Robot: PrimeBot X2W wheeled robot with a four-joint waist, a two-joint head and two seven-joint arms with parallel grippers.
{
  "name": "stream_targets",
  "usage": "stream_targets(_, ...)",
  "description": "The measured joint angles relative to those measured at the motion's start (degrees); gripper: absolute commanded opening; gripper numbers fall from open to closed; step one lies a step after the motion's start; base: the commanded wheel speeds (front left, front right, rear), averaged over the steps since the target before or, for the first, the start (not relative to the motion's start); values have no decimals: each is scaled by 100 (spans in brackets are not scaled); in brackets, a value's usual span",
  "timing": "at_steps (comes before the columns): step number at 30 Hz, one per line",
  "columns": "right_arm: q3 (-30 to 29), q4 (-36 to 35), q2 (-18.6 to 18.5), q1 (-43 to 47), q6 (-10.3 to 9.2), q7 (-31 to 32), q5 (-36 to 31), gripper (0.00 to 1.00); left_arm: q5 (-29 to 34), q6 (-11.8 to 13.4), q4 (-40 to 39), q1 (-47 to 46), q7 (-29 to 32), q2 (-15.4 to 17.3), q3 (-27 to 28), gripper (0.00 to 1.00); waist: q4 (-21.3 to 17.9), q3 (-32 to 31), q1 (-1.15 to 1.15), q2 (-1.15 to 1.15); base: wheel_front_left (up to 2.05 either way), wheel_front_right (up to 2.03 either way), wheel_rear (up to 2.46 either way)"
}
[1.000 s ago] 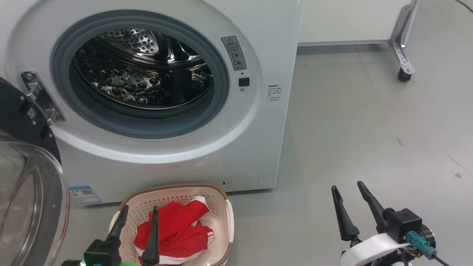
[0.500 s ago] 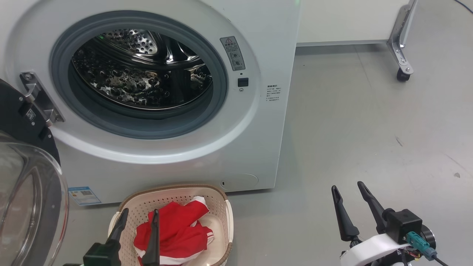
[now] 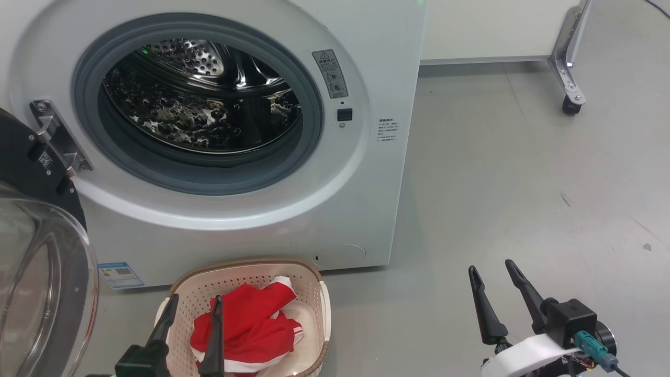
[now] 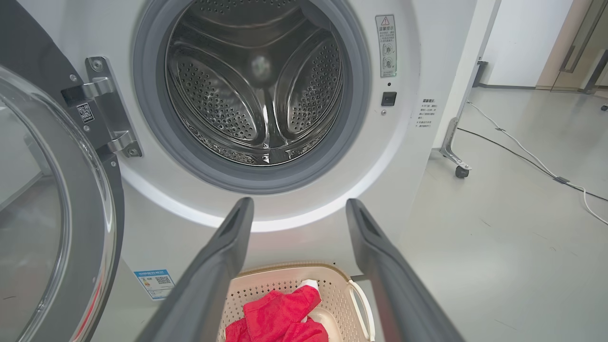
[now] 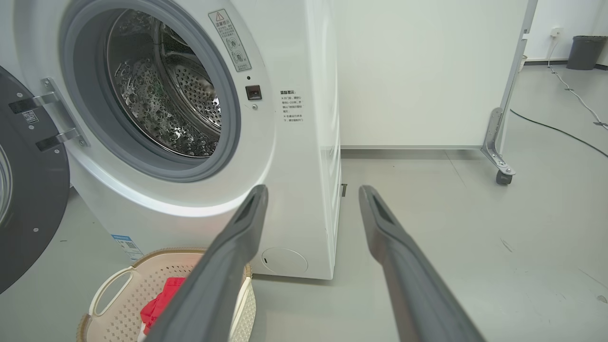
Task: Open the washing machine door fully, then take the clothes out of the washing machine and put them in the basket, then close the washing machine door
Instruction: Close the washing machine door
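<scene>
The washing machine door (image 3: pixel 36 272) stood swung open at the left of the washing machine (image 3: pixel 246 225), hinged beside the grey gasket (image 3: pixel 312 120). The clothes (image 3: pixel 246 330), red with white trim, lay in the basket (image 3: pixel 235 268) on the floor (image 3: pixel 497 157) just in front of the machine. The left tool (image 3: pixel 196 297) hovered over the basket, spread wide and holding nothing, possibly just clear of the fabric. The right tool (image 3: pixel 491 265) hung released, well apart to the right.
</scene>
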Motion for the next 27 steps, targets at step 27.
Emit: stream_targets(27, 25, -7, 2, 0, -1, 0, 0, 100, 23, 24, -314, 95, 133, 3, -74, 100, 18, 28, 0, 0, -92, 92, 0)
